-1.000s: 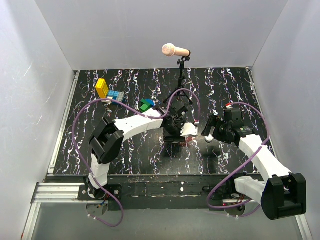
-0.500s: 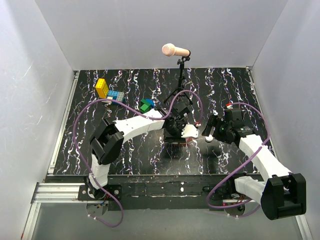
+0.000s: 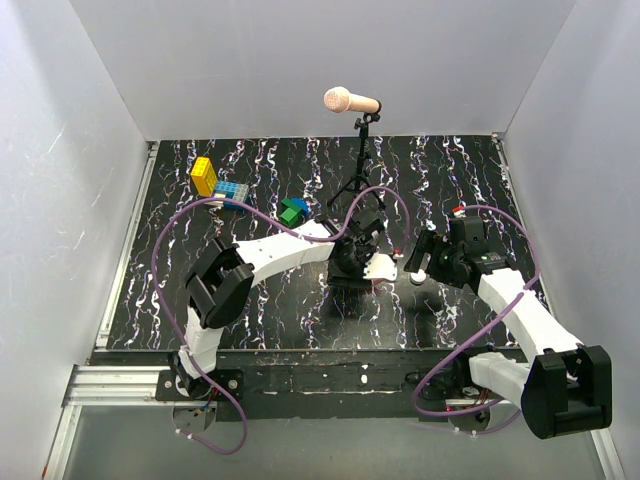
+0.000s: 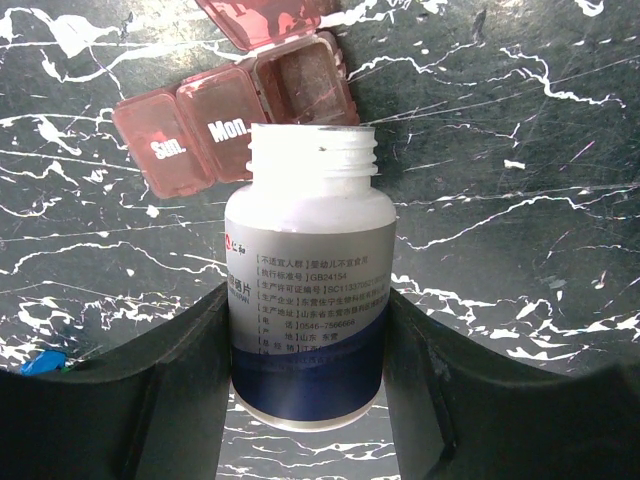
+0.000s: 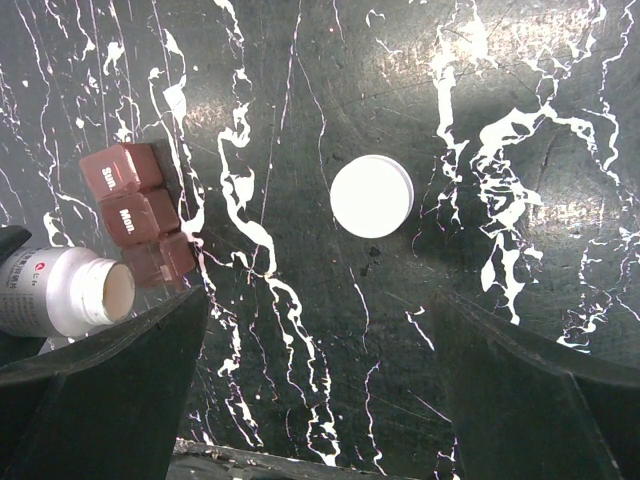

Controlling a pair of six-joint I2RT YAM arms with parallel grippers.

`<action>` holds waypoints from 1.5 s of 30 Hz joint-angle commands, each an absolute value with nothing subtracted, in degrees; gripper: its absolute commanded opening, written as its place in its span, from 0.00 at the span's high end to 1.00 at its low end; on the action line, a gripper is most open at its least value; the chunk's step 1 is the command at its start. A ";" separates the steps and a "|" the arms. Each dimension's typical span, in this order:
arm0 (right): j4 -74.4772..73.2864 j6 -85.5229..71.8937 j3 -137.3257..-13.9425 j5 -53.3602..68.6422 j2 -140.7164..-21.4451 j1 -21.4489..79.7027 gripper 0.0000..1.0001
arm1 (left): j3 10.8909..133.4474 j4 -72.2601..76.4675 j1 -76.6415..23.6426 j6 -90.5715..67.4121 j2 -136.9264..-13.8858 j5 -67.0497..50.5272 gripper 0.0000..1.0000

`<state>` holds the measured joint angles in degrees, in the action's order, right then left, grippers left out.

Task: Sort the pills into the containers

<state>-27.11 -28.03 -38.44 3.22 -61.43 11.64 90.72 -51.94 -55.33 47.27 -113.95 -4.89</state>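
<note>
Pill box (image 4: 235, 115): reddish-brown, on black marbled table (image 4: 520, 150), just ahead of left gripper (image 4: 308, 320), slightly to its left. "Sun." and "Mon." lids down, next lid raised. Left gripper partly closed, clamping sides of white bottle (image 4: 305, 250). Bottle uncapped, mouth toward box. White cap (image 5: 371, 196) flat on table ahead of right gripper (image 5: 320, 330), whose jaws are spread wide, holding nothing.
</note>
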 commanded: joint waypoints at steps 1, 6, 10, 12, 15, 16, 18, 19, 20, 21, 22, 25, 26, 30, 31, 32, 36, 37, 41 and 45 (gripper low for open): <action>-27.16 -26.98 -37.97 3.52 -61.70 11.34 0.02 | 93.34 -52.47 -55.90 48.25 -113.55 -4.13 1.00; -27.25 -27.07 -37.97 3.60 -61.87 11.25 0.02 | 94.13 -52.65 -56.25 48.78 -113.73 -2.90 1.00; -27.25 -26.98 -37.97 3.69 -61.96 11.16 0.02 | 94.48 -52.91 -56.60 49.13 -113.82 -2.20 1.00; -27.16 -26.98 -38.06 3.69 -62.05 11.16 0.02 | 94.66 -53.26 -57.04 49.48 -114.08 -0.80 1.00; -27.16 -26.98 -37.97 3.78 -62.05 11.16 0.02 | 94.92 -53.44 -57.13 49.75 -114.43 -0.88 1.00; -27.25 -26.90 -37.97 3.78 -61.96 11.16 0.02 | 95.10 -53.44 -57.22 49.75 -114.52 -0.79 1.00; -27.25 -26.89 -38.06 3.78 -61.96 11.08 0.02 | 95.19 -53.61 -57.57 50.01 -114.78 1.04 1.00; -27.16 -26.98 -37.97 3.78 -62.05 11.07 0.02 | 95.10 -53.70 -57.74 50.18 -114.87 1.84 1.00; -27.25 -26.90 -37.97 3.78 -61.96 11.07 0.02 | 95.10 -53.70 -57.92 50.19 -115.05 2.02 1.00; -27.25 -26.89 -37.97 3.69 -61.96 11.07 0.02 | 95.10 -53.70 -58.01 50.27 -115.05 2.20 1.00; -27.25 -26.89 -37.97 3.78 -61.96 11.07 0.02 | 95.01 -53.61 -58.18 50.19 -115.14 2.28 1.00; -27.25 -26.98 -37.88 3.87 -61.96 10.99 0.02 | 95.01 -53.44 -58.54 50.10 -115.31 3.25 1.00; -27.25 -26.90 -37.97 3.87 -61.96 10.99 0.02 | 95.10 -53.18 -58.54 50.10 -115.23 3.51 1.00; -27.25 -26.89 -38.06 3.96 -61.88 10.99 0.02 | 95.45 -53.00 -58.62 50.36 -115.22 4.04 1.00; -27.33 -26.89 -38.06 3.96 -61.96 10.99 0.02 | 95.45 -53.00 -58.62 50.54 -115.22 4.30 1.00; -27.25 -26.81 -38.06 3.96 -61.96 10.99 0.02 | 95.36 -53.00 -58.62 50.71 -115.05 4.48 1.00; -27.16 -26.81 -37.97 4.04 -62.23 10.99 0.02 | 95.45 -52.91 -58.80 51.33 -114.70 5.53 1.00; -27.16 -26.81 -37.97 4.13 -62.23 10.99 0.02 | 95.45 -53.00 -58.89 51.50 -114.61 5.89 1.00; -27.07 -26.81 -37.97 4.22 -62.40 10.99 0.02 | 95.54 -53.09 -59.15 51.77 -114.52 6.42 1.00; -27.07 -26.81 -37.97 4.30 -62.31 10.99 0.02 | 95.54 -53.09 -59.41 52.12 -114.70 6.94 1.00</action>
